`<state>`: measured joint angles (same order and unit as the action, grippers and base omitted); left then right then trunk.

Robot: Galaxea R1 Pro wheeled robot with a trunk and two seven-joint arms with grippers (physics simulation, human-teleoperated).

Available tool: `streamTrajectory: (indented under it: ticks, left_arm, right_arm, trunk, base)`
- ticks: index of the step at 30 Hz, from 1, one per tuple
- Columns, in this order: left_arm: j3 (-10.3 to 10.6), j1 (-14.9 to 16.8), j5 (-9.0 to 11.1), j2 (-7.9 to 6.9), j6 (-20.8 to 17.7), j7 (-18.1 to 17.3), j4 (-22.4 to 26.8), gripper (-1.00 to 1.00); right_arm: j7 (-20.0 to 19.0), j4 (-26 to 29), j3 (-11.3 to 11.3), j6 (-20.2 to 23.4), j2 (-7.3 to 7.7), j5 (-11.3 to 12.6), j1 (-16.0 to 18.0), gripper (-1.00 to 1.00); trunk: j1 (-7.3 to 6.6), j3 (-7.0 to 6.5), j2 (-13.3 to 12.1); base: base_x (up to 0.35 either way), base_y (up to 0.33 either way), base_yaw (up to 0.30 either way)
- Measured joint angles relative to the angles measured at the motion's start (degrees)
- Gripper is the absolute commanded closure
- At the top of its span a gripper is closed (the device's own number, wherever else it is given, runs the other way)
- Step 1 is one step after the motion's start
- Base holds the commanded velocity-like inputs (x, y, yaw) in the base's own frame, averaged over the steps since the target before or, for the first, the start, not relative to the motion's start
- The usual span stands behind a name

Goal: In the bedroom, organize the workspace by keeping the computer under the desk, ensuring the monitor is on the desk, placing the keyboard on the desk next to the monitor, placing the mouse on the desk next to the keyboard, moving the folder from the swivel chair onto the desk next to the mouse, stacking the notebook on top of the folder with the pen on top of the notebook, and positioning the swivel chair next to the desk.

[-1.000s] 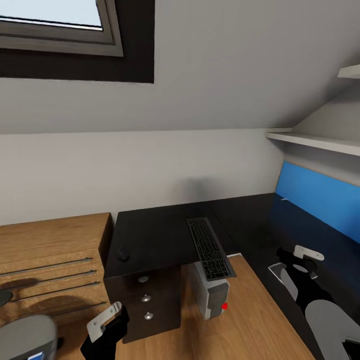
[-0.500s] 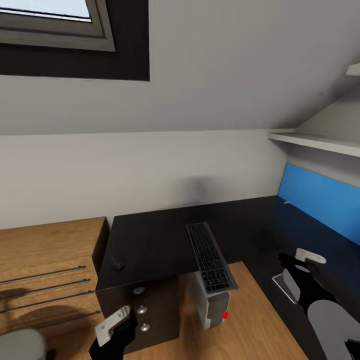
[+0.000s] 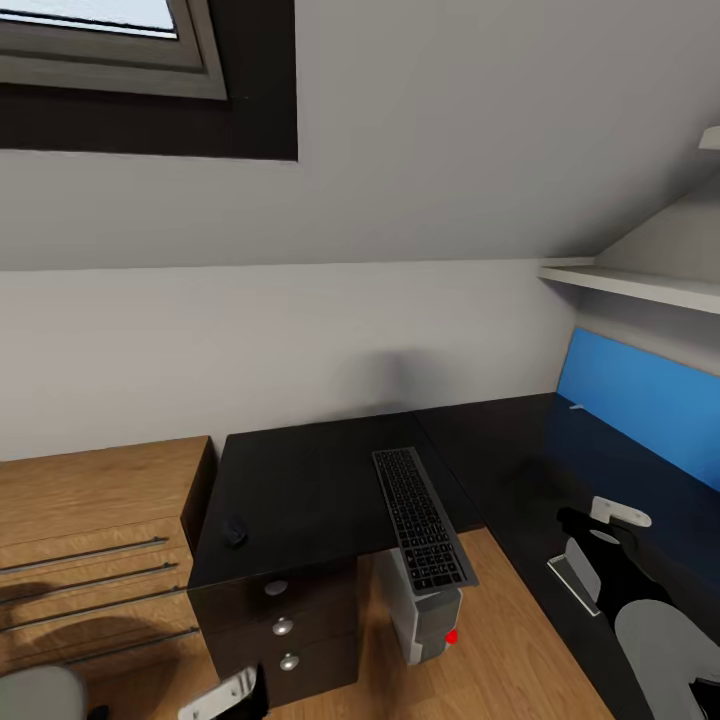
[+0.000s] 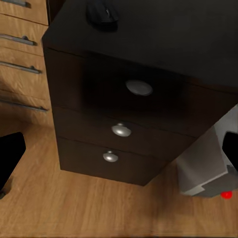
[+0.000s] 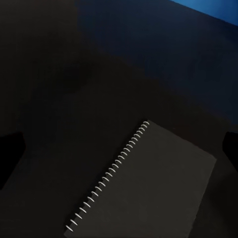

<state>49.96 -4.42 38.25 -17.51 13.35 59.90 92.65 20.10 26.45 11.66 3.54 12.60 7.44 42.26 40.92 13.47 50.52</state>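
Note:
The glossy black desk (image 3: 310, 480) carries the silver-grey keyboard (image 3: 420, 518), whose near end overhangs the front edge. The black mouse (image 3: 233, 532) (image 4: 102, 11) lies near the desk's left edge. The light-grey computer (image 3: 426, 615) (image 4: 204, 163) stands on the floor under the desk beside the drawers. A dark grey notebook (image 3: 574, 580), spiral-bound (image 5: 148, 188), lies on the desk's right wing under my right gripper (image 3: 600, 545) (image 5: 119, 148), which is open and hovering. My left gripper (image 3: 225, 697) (image 4: 119, 153) is open, low in front of the drawers. A grey edge of the swivel chair (image 3: 35, 695) shows at the bottom left.
Black drawers with silver knobs (image 3: 282, 627) (image 4: 121, 130) sit under the desk's left end. A light wooden chest of drawers (image 3: 90, 540) stands to their left. A blue panel (image 3: 640, 400) backs the right wing, with white shelves (image 3: 630, 285) above. Wooden floor (image 3: 510, 640) lies between the desk's wings.
The head view has shifted, so the chair and chest slid left. My left gripper has sunk toward the bottom edge. Keyboard, mouse and computer keep their places.

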Motion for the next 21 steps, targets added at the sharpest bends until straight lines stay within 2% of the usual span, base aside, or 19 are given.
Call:
streamTrajectory:
  ticks: [6, 10, 18, 21]
  left_arm:
    - [3.9, 0.0, 0.1, -0.81, 2.3, 5.9, -0.1, -1.00]
    - [4.6, 0.0, 0.2, -0.94, 2.8, 7.5, -0.2, -1.00]
    - [4.6, 0.0, 0.3, -1.00, 3.1, 8.2, -1.2, -1.00]
    - [4.5, 0.0, 0.3, -1.04, 3.1, 8.2, -1.4, -1.00]
  right_arm:
    - [0.0, 0.0, 0.0, -0.1, -0.03, 0.0, 0.0, -1.00]
    - [0.0, 0.1, -0.1, -0.3, -0.04, 0.0, 0.0, -1.00]
    - [-0.1, 0.1, 0.1, 0.0, 0.04, 0.2, 0.0, -1.00]
    - [-0.1, 0.1, 0.1, -0.2, 0.05, 0.2, 0.0, -1.00]
  trunk:
    - [0.00, 0.00, 0.0]
    - [0.00, 0.00, 0.0]
    - [0.00, 0.00, 0.0]
    - [0.65, 0.53, 1.2]
  base:
    - [0.001, 0.000, 0.000]
    - [0.000, 0.000, 0.000]
    - [0.000, 0.000, 0.000]
    - [0.000, 0.000, 0.000]
